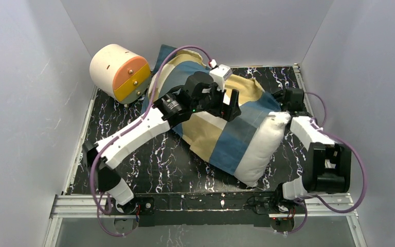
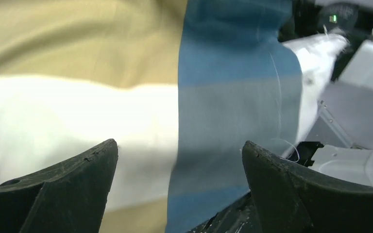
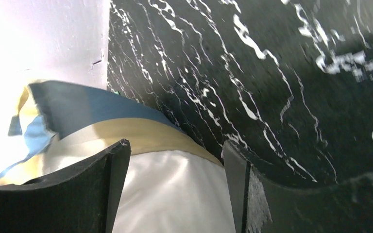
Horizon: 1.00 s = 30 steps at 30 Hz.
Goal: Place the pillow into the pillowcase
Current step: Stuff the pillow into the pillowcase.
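**Pillow (image 1: 265, 146) mostly in pillowcase (image 1: 234, 136), both end effectors open**

Black marbled tabletop (image 1: 149, 159) with one pillow on it, lying diagonally from far left to near right. It's mostly inside the one pillowcase, and only its white near-right end pokes out of the opening.

Two arms. The left arm (image 1: 133, 135) stretches out low from its base, up and across the pillowcase. The right arm (image 1: 308, 131) is folded up tight at the right edge, with its wrist by the pillow's far-right corner.

One cream-and-orange cylinder (image 1: 119, 72) sits on its side at the far left corner, just beside the pillowcase.

The left end effector (image 2: 179, 145) has its jaws spread wide right over the cream and blue blocks, gripping nothing. The right end effector (image 3: 175, 143) is also spread apart, with pale fabric showing between its fingers and nothing pinched.
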Each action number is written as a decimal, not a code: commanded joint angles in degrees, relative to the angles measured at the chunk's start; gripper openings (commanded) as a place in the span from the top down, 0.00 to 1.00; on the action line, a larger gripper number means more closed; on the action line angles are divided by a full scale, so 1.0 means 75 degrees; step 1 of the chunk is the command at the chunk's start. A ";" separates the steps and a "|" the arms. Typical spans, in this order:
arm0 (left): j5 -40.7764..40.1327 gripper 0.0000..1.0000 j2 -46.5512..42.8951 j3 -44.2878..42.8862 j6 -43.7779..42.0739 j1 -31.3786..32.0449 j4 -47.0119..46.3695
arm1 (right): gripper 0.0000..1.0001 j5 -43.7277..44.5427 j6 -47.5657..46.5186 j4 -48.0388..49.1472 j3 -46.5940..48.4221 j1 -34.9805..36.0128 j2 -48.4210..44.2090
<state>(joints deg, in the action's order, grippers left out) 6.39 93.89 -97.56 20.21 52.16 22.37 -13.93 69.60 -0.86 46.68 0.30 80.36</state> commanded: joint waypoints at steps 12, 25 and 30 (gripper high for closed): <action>-0.3521 0.12 0.1530 0.0419 -0.0964 0.1435 -0.0189 | 0.22 -0.1160 -0.2381 -0.1491 0.1652 -0.0874 0.0767; -0.2103 1.00 0.0214 0.0105 -0.0240 0.0964 -0.0330 | 0.16 -0.0867 -0.4873 -0.5235 0.4597 -0.2698 0.0417; 0.0675 1.00 -0.0402 0.1269 0.1466 -0.0566 -0.2054 | 0.17 -0.1360 -0.5117 -0.5250 0.3364 -0.2612 -0.0685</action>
<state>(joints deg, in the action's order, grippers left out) -4.47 95.61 -93.27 20.49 56.18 17.39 -20.01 35.75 -33.93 76.90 -20.14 80.42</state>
